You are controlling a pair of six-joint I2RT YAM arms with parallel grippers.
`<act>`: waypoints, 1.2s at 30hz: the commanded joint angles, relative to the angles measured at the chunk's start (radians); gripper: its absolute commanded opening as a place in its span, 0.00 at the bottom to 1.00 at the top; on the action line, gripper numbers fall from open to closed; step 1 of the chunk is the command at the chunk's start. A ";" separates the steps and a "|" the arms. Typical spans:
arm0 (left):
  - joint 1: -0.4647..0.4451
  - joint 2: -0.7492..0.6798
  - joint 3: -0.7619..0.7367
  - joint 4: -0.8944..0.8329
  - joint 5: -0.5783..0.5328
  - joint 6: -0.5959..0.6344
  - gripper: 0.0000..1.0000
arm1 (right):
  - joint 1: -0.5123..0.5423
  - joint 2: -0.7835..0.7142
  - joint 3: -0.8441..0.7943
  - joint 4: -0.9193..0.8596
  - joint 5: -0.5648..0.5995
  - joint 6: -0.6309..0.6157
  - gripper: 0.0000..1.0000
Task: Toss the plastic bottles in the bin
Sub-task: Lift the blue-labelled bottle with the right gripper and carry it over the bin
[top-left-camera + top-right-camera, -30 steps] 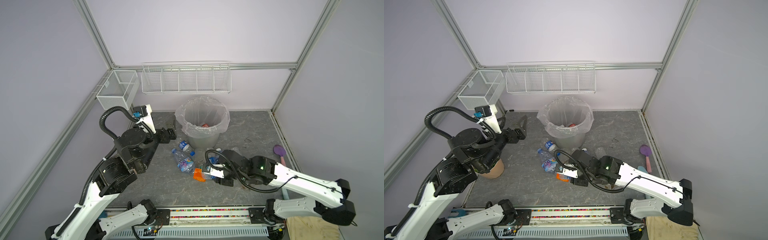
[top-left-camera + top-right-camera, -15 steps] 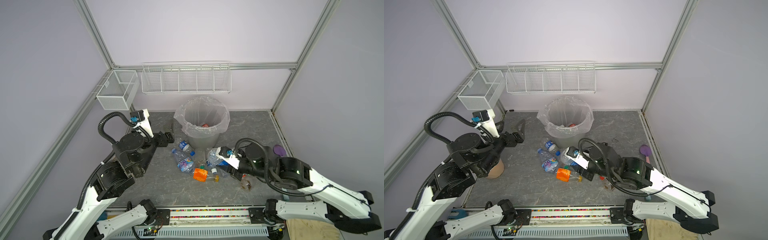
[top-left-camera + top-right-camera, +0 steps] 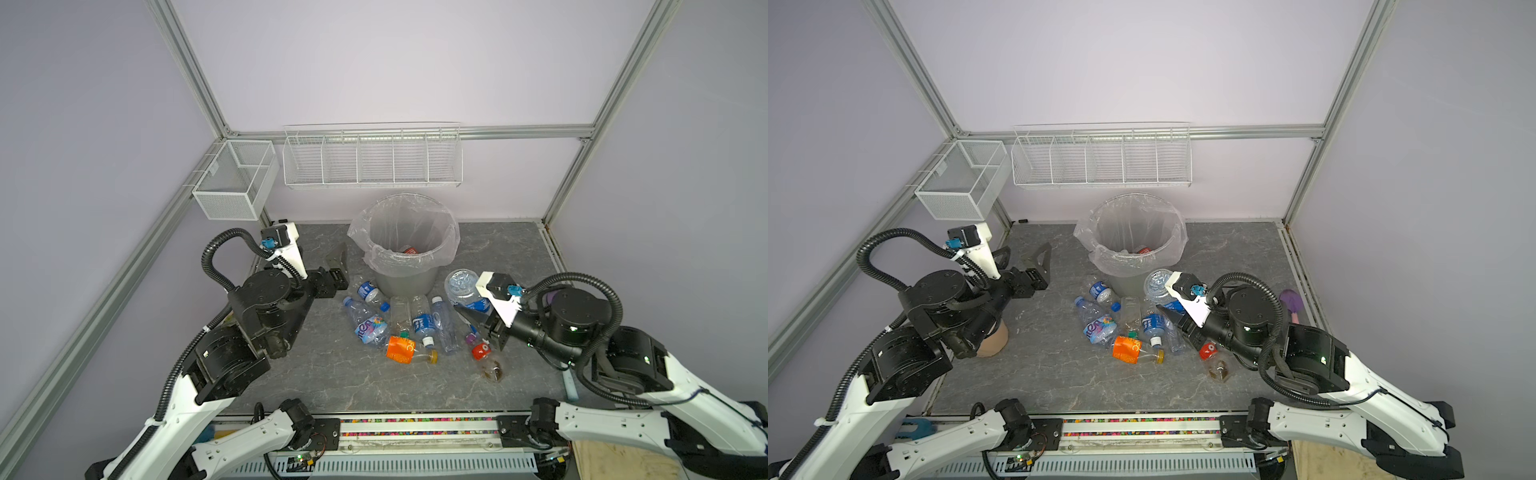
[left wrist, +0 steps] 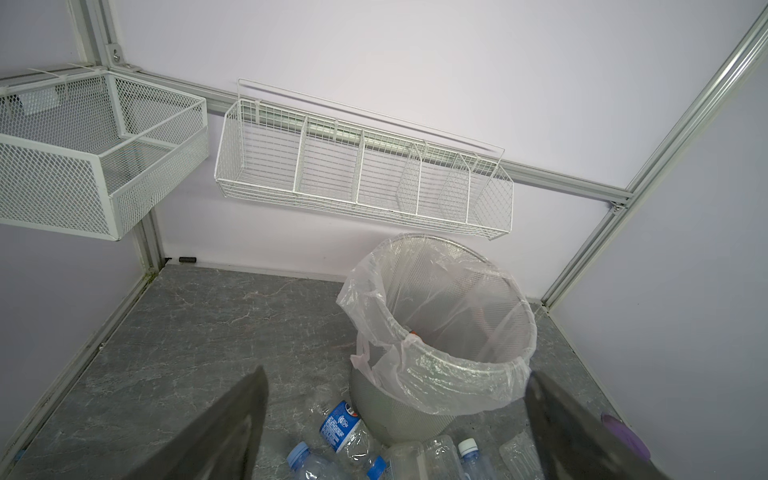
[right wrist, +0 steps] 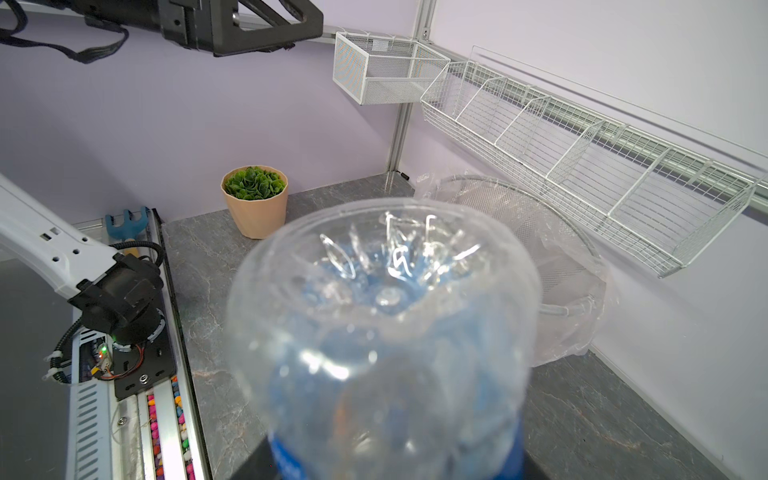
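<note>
The grey stone-look counter [image 3: 316,374] fills the floor of the booth. A long white wire basket [image 3: 372,160] hangs on the back wall at 12 o'clock. Under it, the round grey metal bin [image 3: 405,280] stands on the counter at 12 o'clock, with a clear plastic bag folded over its rim. A small red-topped thing [image 3: 409,250] lies deep inside the bin. A small white mesh basket [image 3: 235,183] hangs at 10 o'clock.

The left pincer [image 3: 1027,253] hangs at 9 o'clock from the bin. It is spread wide, with nothing between its fingers. The right pincer [image 3: 473,311] is at 4 o'clock from the bin. It is clenched on a clear plastic bottle with a blue label [image 3: 459,286]. That bottle is up off the counter, just beside the bin's wall. Its round bottom end points away from the pincer.

A pile of small plastic bottles [image 3: 415,320] lies on the counter at 6 o'clock from the bin. Most are clear with blue labels. At the pile's near side lie an orange-label bottle [image 3: 401,348] and a red-label bottle [image 3: 480,350].

A tan pot with a green plant [image 3: 994,338] sits at 9 o'clock, partly hidden under the left arm.
</note>
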 commanded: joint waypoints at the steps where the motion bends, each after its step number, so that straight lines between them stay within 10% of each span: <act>1: -0.004 -0.009 -0.025 -0.017 -0.012 -0.029 0.96 | -0.014 -0.003 0.020 0.050 0.049 0.013 0.07; 36: -0.004 -0.085 -0.258 -0.023 0.044 -0.173 0.95 | -0.300 0.281 0.398 0.082 -0.325 0.081 0.06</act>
